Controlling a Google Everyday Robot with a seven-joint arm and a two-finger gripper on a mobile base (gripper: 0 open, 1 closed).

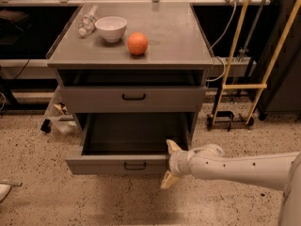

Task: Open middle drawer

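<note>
The middle drawer [117, 165] is pulled far out of the grey cabinet [202, 86]. Its plain grey inside is in view, and its small black loop handle [135, 165] is on the low front. My gripper [170, 164] is at the right end of that front, to the right of the handle. It is open: one fingertip [172, 146] is over the drawer's inner right corner and the other finger [167, 180] is below the front. It holds nothing. The drawer above [134, 98] is shut.
On the cabinet top are an orange [138, 43], a white bowl [111, 28] and a clear bottle [86, 22] lying down. A yellow-framed cart [240, 86] stands at the right. Clutter sits on the floor at the left [59, 114]. The floor is speckled.
</note>
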